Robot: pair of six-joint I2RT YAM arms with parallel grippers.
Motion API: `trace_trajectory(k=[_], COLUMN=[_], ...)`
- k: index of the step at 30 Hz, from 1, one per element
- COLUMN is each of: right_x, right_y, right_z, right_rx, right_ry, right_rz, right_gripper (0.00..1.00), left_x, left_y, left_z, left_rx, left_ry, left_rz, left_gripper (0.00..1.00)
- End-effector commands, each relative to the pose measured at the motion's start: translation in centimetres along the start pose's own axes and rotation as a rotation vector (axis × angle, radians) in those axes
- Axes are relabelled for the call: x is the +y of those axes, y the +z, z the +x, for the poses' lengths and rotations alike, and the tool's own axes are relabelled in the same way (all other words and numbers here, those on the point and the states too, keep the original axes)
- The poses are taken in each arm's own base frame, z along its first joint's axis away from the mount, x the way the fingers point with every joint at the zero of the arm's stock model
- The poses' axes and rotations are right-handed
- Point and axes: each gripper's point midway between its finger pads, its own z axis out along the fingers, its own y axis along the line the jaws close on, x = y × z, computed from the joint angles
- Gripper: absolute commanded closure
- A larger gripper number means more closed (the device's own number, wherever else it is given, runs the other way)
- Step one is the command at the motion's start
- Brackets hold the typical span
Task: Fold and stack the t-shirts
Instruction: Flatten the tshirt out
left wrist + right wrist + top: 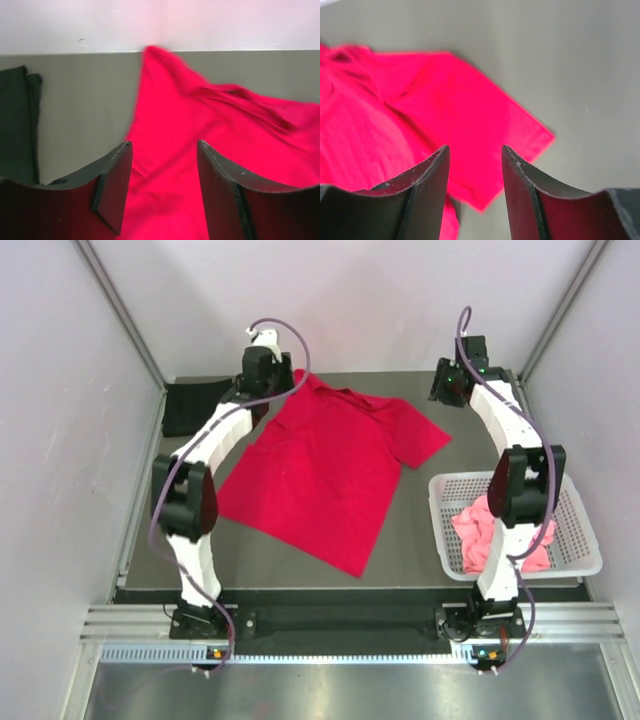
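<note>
Between the parted fingers of the left gripper nothing is held; only the red t-shirt is seen past them, lying loose on the grey table. The right gripper is likewise open and empty, and is poised above one short sleeve of the same shirt. From above, both grippers are seen at the far end of the table, the left one near the collar, the right one beside the outstretched sleeve.

The red t-shirt is spread out nearly flat at the middle of the table, set askew, with its hem towards the near edge. A black t-shirt, already folded by the look of it, is placed at the far left corner, apart from the red one. A salmon pink t-shirt is bunched in the white lattice basket on the right.

The laying-out of the red shirt is judged done and its folding not yet begun. For the next move, a grip on the cloth's edge is called for, probably at the sleeves or shoulders, so that one side can be carried over the body.
</note>
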Motion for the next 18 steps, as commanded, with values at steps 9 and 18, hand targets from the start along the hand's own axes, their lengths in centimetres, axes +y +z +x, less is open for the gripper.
trace_trajectory(k=[9,18], right_x=[-0.5,-2.8], right_y=[-5.9,-7.7], right_z=[0.9,2.1], right_rx=[0.033,0.042], right_ry=[0.003,0.029], right_rz=[-0.013,0.002], right_gripper=[0.53,0.52], left_x=[-17.2,-22.3], left_y=[-19.9,-28.9], left_z=[11.6,25.6], left_rx=[0.219,0.473], left_ry=[0.128,0.314], left_rz=[0.389,0.432], left_gripper=[0.5,0.49])
